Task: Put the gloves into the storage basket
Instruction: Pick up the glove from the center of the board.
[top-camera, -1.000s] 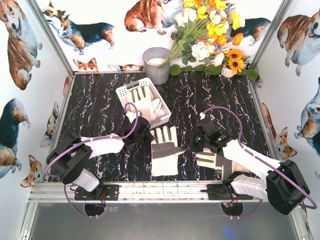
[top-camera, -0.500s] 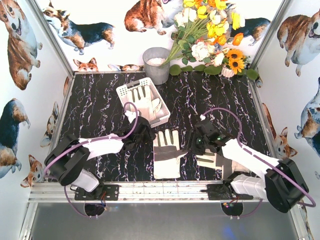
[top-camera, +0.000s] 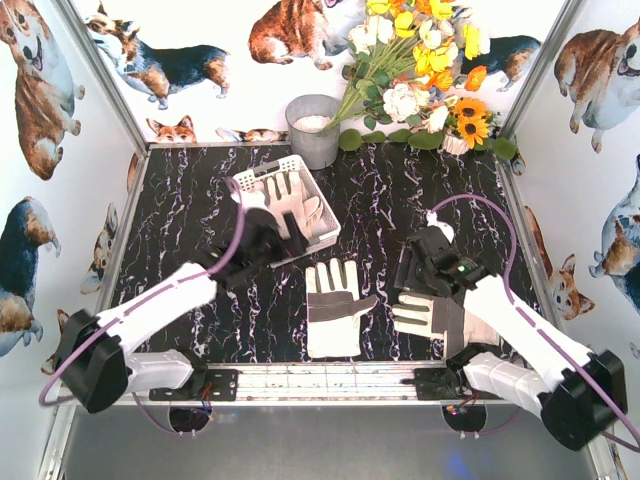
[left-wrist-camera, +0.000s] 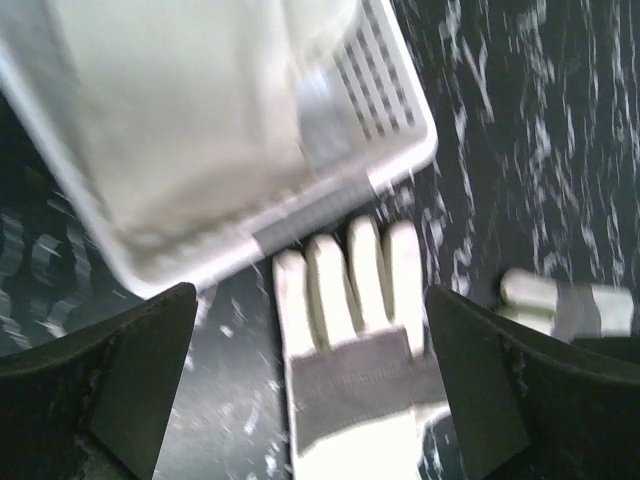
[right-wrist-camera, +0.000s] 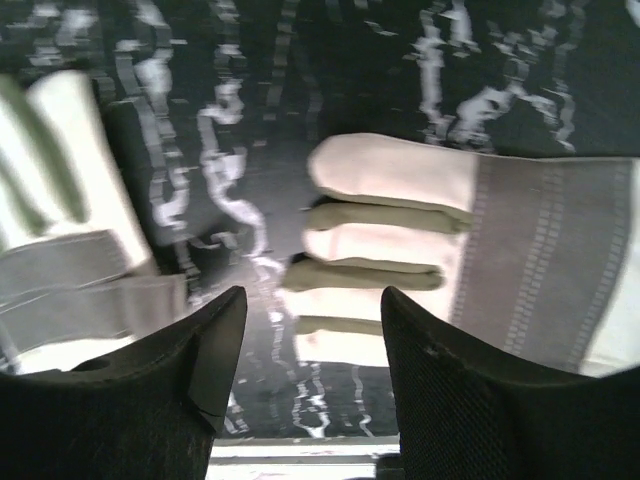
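Note:
The white slotted storage basket (top-camera: 264, 169) sits at the back left of the black marble table and holds a cream glove (top-camera: 285, 196). A second glove (top-camera: 334, 306) lies flat at centre front, fingers pointing away from me. A third glove (top-camera: 428, 316) lies to its right, partly under my right arm. My left gripper (top-camera: 280, 245) hovers open beside the basket's near corner, empty. In the left wrist view the basket (left-wrist-camera: 330, 205) is at the top, the centre glove (left-wrist-camera: 350, 330) below my gripper (left-wrist-camera: 310, 295). My right gripper (right-wrist-camera: 312, 300) is open above the table, left of the third glove (right-wrist-camera: 480, 250).
A grey metal bucket (top-camera: 313, 130) stands at the back behind the basket. A bunch of artificial flowers (top-camera: 420, 70) fills the back right corner. Corgi-print walls close in both sides, and a metal rail (top-camera: 320, 375) runs along the front edge.
Both grippers have gone from shut to open. My left gripper has drawn back from the centre glove toward the basket. My right gripper has pulled away to the right.

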